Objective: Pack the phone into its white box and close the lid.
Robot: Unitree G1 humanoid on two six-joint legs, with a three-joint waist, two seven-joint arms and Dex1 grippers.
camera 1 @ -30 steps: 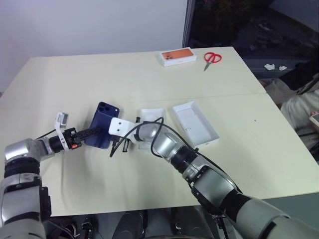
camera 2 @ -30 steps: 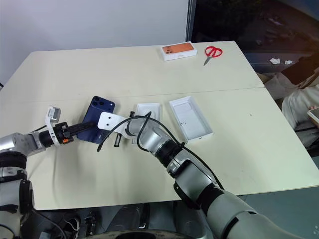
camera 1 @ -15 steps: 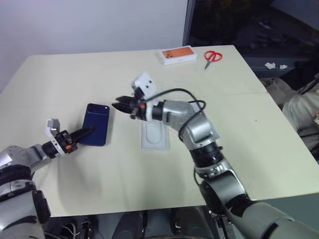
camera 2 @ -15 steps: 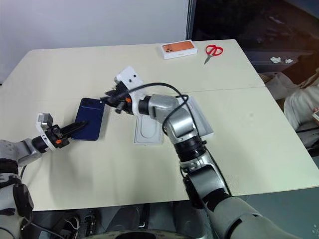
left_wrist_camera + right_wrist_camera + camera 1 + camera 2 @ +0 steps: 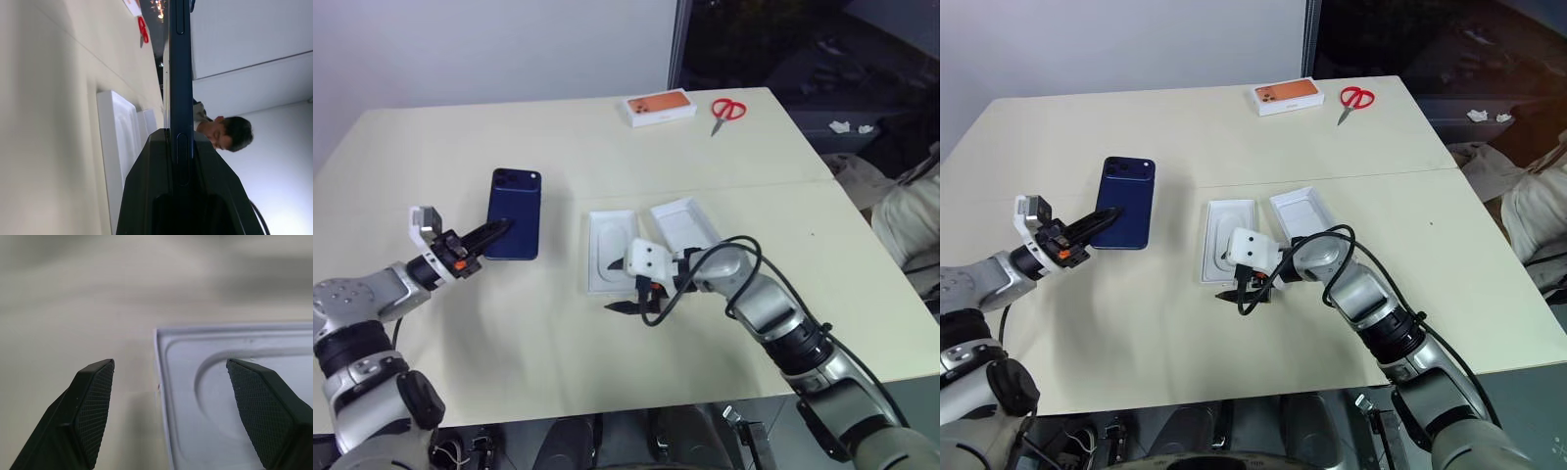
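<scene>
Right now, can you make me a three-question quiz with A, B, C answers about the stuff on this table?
1. Where are the scissors?
A. beside the orange-topped box at the far edge
B. inside the white tray
C. under the phone

2. What colour are the scissors' handles?
A. green
B. red
C. yellow

3. What is the left gripper doing?
A. standing open over the table
B. pressing the insert
C. holding the phone

Answers:
1 A, they lie next to the orange-topped box at the far edge.
2 B, the handles are red.
3 C, its fingers clamp the phone's edge in the left wrist view.
</scene>
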